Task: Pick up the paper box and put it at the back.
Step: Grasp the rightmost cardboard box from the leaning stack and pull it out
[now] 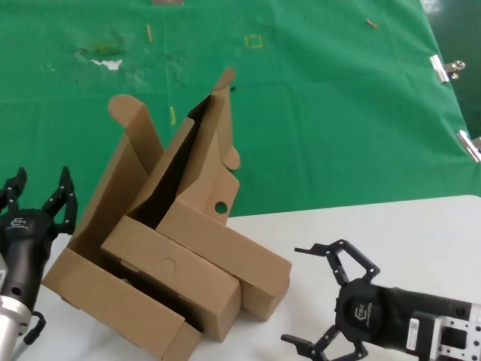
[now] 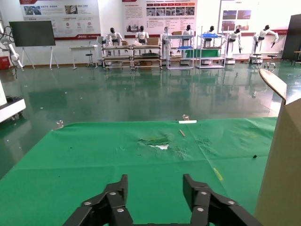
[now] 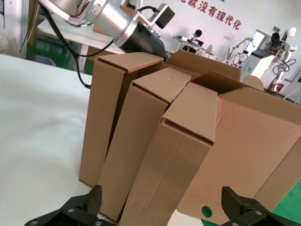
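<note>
Close together: paper box (image 1: 218, 195) left of spread right pincer (image 1: 323, 301).

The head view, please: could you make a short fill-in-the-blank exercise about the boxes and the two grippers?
1. The paper box has a small round ____ punched in one flap.
2. The cloth behind the boxes is ____ in colour.
3. The left gripper and the right gripper both have their fingers ____.
4. The number of cardboard boxes standing together is ____.

Missing words: hole; green; open; three
</note>
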